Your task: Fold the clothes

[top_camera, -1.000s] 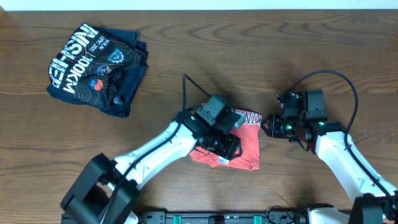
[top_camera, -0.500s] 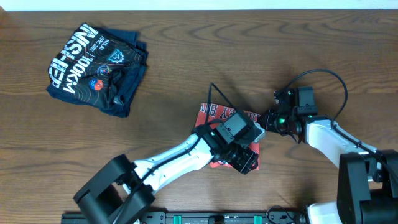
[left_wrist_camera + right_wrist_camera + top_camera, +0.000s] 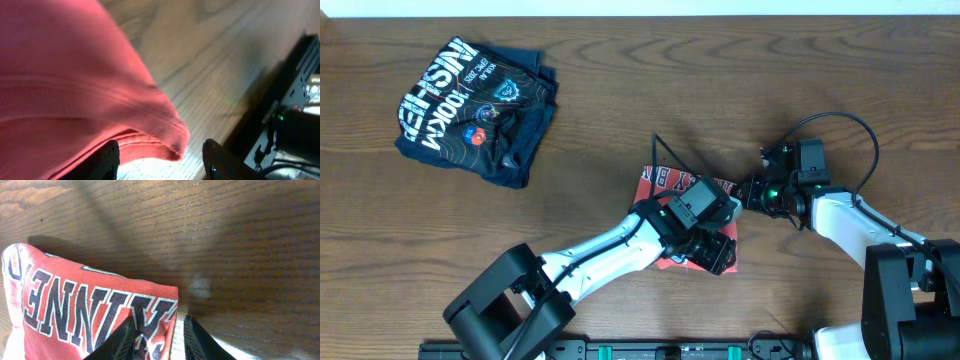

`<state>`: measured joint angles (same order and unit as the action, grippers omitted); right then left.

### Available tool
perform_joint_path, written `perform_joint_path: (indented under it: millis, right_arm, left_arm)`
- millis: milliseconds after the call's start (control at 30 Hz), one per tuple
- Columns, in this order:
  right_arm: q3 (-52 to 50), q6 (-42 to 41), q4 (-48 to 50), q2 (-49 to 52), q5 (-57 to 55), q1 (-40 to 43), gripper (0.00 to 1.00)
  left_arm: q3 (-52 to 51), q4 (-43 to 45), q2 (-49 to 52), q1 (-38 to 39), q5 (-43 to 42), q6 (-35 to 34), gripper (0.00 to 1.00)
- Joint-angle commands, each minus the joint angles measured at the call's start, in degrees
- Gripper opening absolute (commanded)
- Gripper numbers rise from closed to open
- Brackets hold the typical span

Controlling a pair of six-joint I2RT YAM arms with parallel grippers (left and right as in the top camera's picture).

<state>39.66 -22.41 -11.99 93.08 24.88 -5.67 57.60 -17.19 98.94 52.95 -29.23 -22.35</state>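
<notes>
The clothes (image 3: 665,182) are one orange-red T-shirt, folded into a small bundle at the table's centre right, with lettering showing along its far edge. My left gripper (image 3: 718,254) hovers over the bundle's near right corner. In the left wrist view the red fabric (image 3: 75,75) fills the upper left, and its hemmed corner hangs loose between the open left gripper's (image 3: 162,160) jaws. My right gripper (image 3: 748,195) is at the bundle's far right corner. Seen from the right wrist, the lettered corner (image 3: 75,300) lies between the right gripper's (image 3: 160,340) open jaws, with a gap beside the right finger (image 3: 197,340).
A dark navy folded shirt (image 3: 475,110) with white lettering lies at the far left of the wooden table (image 3: 620,90). A black rail with cables (image 3: 295,100) runs along the table's near edge, close to the left gripper.
My left gripper has moved right and nearer over the shirt, and its jaws have widened. The bundle now shows its lettered strip further left. The right gripper stayed at the bundle's far right corner.
</notes>
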Motion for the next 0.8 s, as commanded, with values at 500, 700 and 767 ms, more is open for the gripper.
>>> perform_joint_path:
  millis: [500,700,767]
  right_arm:
    - [0.02,-1.38,-3.04,0.57,5.62,0.46,0.22]
    - [0.02,-1.36,-2.60,0.57,3.45,0.52,0.07]
    - [0.02,-1.36,-1.53,0.57,2.05,0.52,0.01]
  left_arm:
    - [-0.15,2.78,5.44,-0.66,-1.49,-17.86,0.35]
    - [-0.15,2.47,5.40,-0.76,-2.32,-17.81,0.06]
    - [-0.15,1.57,5.20,-1.16,-2.49,-17.81,0.06]
